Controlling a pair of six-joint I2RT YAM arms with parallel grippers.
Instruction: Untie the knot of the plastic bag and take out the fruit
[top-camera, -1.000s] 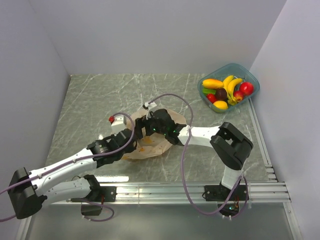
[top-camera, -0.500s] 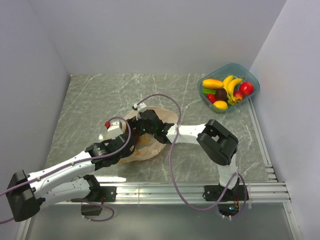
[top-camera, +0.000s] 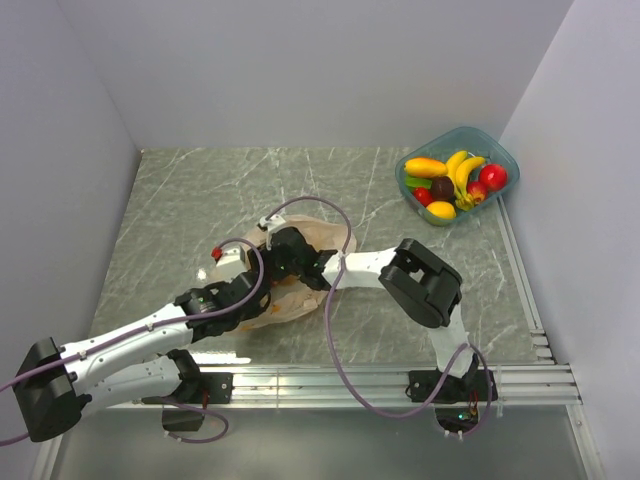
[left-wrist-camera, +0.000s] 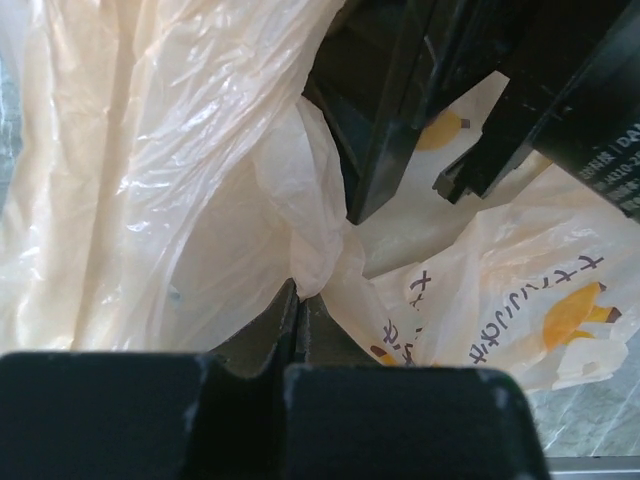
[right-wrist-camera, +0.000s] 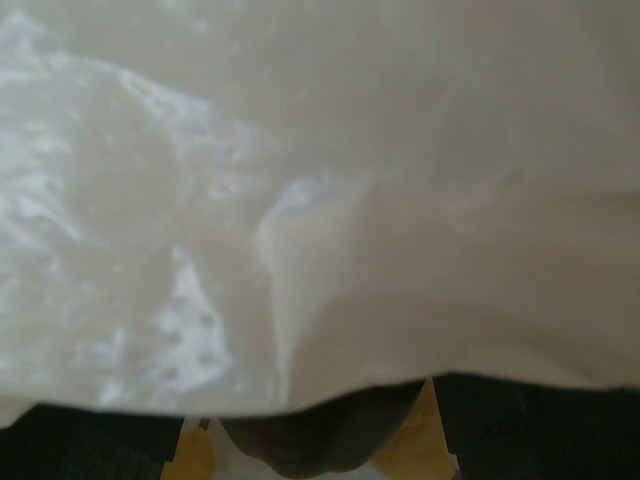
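Note:
The plastic bag (top-camera: 300, 300) lies crumpled at the table's middle, pale orange with printed marks (left-wrist-camera: 570, 315). My left gripper (left-wrist-camera: 298, 292) is shut on a bunched fold of its film, at the bag's left side (top-camera: 258, 288). My right gripper (top-camera: 282, 262) reaches in from the right, and its black fingers (left-wrist-camera: 385, 130) push between the bag's layers. In the right wrist view, film (right-wrist-camera: 320, 200) covers nearly everything. My right gripper (right-wrist-camera: 305, 450) stands wide open there, with a dark rounded shape (right-wrist-camera: 320, 445) between the pads that I cannot identify. The knot is hidden. No fruit shows clearly in the bag.
A teal tub (top-camera: 502, 152) holding bananas, a mango and red fruit stands at the back right, near the right wall. Both arms cross low over the table's front half. A rail runs along the near edge (top-camera: 330, 378).
The right arm has folded and carried its gripper left, deeper into the bag. The bag and the left gripper have shifted only a little. The left grip has held.

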